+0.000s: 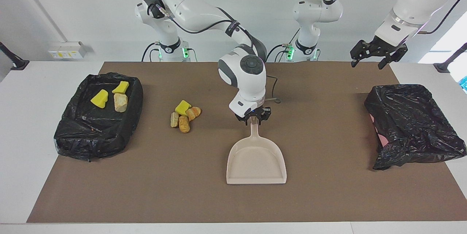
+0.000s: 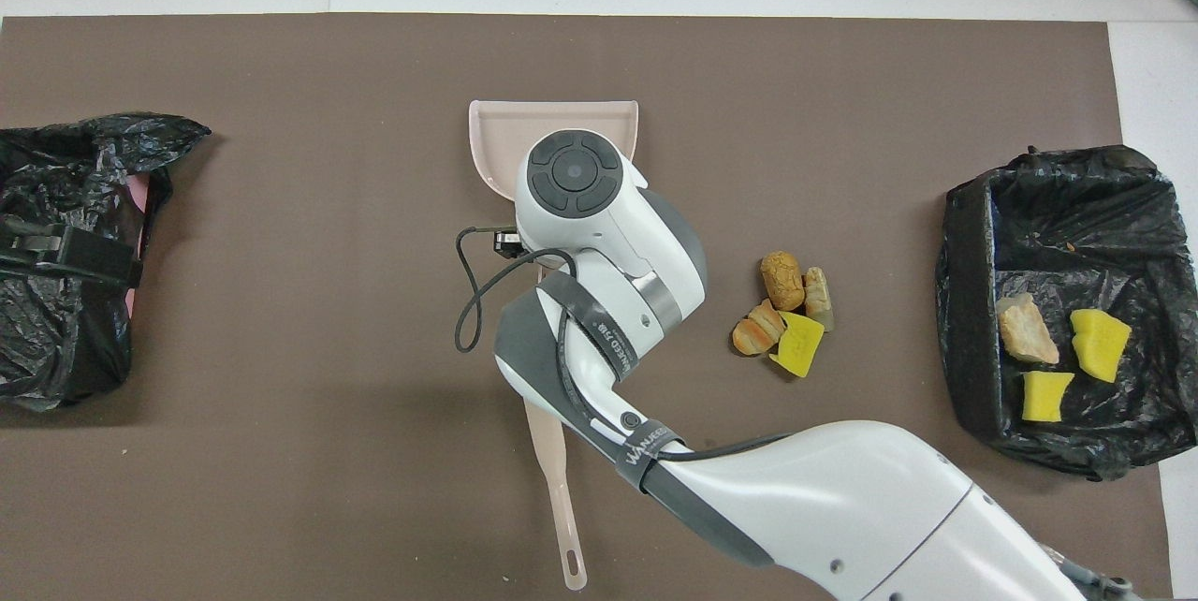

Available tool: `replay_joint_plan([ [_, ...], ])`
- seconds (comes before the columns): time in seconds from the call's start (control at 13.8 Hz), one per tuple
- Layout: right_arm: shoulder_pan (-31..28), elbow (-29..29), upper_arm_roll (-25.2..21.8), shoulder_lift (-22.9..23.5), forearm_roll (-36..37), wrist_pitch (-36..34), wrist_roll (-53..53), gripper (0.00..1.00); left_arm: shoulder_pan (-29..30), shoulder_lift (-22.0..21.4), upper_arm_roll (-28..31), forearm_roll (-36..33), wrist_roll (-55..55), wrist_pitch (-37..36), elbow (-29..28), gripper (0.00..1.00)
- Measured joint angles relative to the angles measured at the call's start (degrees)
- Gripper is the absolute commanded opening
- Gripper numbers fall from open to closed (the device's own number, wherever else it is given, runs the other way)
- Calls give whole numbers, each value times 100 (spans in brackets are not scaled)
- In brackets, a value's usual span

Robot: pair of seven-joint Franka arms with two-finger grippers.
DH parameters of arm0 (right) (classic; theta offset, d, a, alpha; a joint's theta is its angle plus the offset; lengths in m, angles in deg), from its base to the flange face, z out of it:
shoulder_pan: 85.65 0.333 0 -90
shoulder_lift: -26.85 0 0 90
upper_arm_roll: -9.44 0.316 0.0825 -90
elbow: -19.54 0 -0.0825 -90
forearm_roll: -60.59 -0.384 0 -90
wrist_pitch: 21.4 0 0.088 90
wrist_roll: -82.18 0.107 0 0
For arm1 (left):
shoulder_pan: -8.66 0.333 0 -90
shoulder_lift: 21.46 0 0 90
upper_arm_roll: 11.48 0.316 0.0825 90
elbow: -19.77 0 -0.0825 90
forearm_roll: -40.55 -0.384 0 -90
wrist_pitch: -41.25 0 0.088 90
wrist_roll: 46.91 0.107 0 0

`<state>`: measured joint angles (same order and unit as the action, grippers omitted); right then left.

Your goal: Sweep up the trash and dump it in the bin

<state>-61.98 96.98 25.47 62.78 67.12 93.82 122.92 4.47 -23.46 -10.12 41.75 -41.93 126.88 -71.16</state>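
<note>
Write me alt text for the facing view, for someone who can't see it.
The right gripper sits at the handle tip of a beige plastic dustpan lying flat mid-table on a brown mat. A small pile of yellow sponge and golden bread-like trash lies beside it, toward a black-bagged bin holding three more pieces. The left gripper waits, jaws open, above a second black-bagged bin.

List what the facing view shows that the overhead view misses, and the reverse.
Facing only: the right gripper at the handle of the dustpan; overhead, the arm covers it. Overhead only: the beige brush handle, nearer to the robots than the dustpan. Both: the dustpan, the loose trash pile beside it, and the black-lined bin holding three pieces.
</note>
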Motion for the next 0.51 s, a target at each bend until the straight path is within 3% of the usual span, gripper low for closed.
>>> replay_joint_plan([
  [0.22,34,467,127,-652,-12,-275,0,100,-1,18,-7,0,0,142,-1,100],
  [0.51,150,1923,262,-2063,-371,-314,-12,100,-126,276,-81,3,-103,456,-27,100],
])
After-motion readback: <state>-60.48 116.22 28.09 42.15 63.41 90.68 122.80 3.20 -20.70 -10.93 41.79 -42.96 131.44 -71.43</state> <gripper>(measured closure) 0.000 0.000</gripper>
